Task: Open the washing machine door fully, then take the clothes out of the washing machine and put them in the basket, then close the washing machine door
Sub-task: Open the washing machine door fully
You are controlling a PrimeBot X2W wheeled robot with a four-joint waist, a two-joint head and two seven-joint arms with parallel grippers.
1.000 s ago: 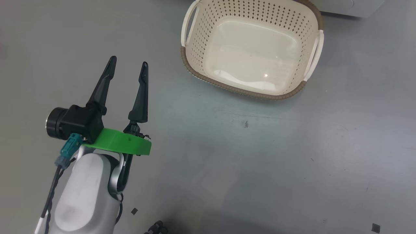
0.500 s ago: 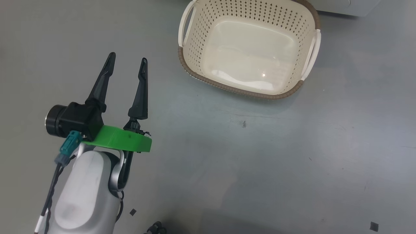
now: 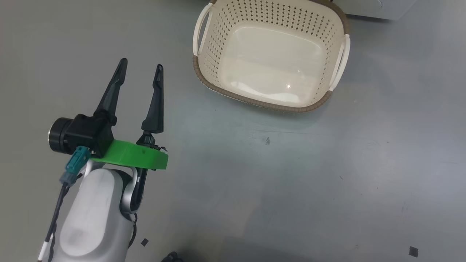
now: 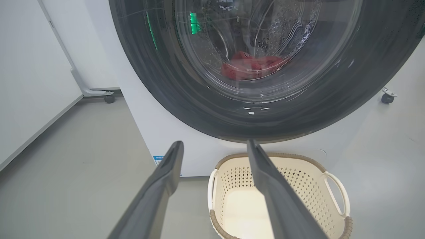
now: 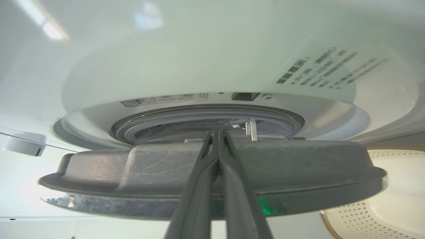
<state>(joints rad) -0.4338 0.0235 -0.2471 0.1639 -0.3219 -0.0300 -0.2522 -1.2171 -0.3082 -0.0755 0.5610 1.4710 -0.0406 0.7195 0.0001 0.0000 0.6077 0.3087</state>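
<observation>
Count: one washing machine (image 4: 156, 129), one washing machine door (image 4: 159, 89), one basket (image 3: 209, 43), one heap of clothes (image 4: 252, 66), two grippers.

Clothes: a single bright red bundle, seen through the door glass. It lies at the bottom of the steel drum (image 4: 289, 30). No lettering or trim can be made out through the glass.

Door: wide glossy black rim, clear bulging glass centre. In the right wrist view it shows edge-on (image 5: 132, 166), standing off the white front, with the grey rubber ring (image 5: 206, 113) showing in the gap. Ajar, not wide.

Basket: cream, diamond holes, brown braided rim, two cream side handles (image 3: 199, 25) (image 3: 340, 62). It is empty, with a bare glossy bottom. It stands on the grey floor (image 3: 291, 182) at the foot of the machine, under the overhang of the door.

Left gripper (image 3: 141, 65): two dark fingers spread apart with nothing between them. It hangs over bare floor, beside the basket and apart from it. Its own view (image 4: 214, 143) looks at the door and basket.

Right gripper (image 5: 217, 132): fingers pressed together along their length, nothing pinched. The tips sit at the door's inner edge, by the gap. Contact with the door cannot be told.

Also noted: one small blue sticker (image 4: 158, 158) low on the machine front, and two castors (image 4: 109, 99) (image 4: 386, 98) on the floor behind.
</observation>
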